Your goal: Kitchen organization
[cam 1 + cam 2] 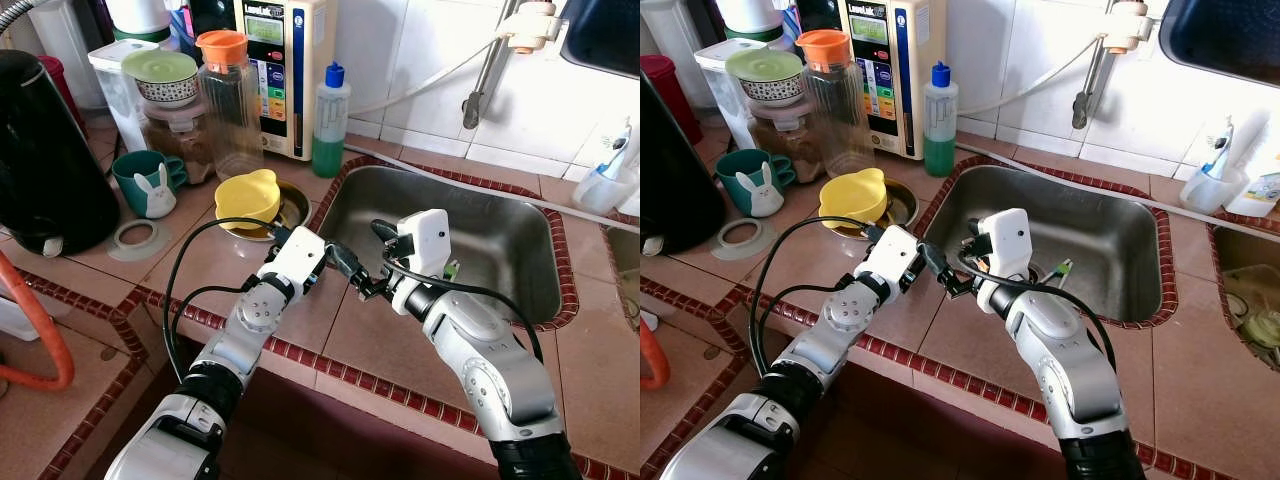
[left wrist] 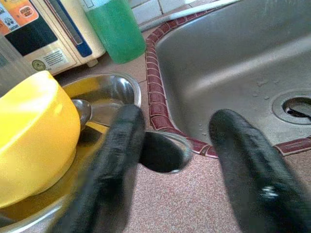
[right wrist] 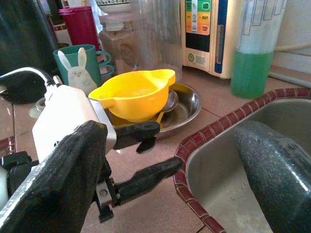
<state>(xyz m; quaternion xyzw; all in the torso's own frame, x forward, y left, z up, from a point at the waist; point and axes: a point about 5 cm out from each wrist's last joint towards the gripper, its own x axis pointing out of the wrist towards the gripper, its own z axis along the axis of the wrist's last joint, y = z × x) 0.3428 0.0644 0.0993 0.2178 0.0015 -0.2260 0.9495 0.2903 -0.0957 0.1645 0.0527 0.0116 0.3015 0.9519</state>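
Both the left gripper (image 3: 146, 158) and the right gripper (image 1: 372, 262) hover with fingers spread and empty at the sink's (image 1: 520, 250) near-left rim, beside the yellow bowl (image 1: 247, 196) half hiding a spoon (image 2: 81, 109) in the steel dish (image 1: 902, 205).

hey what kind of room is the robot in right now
Most likely a home kitchen counter. A stainless steel sink is set into a tiled countertop, a green bottle of dish soap stands beside it, and a yellow bowl sits in a metal dish.
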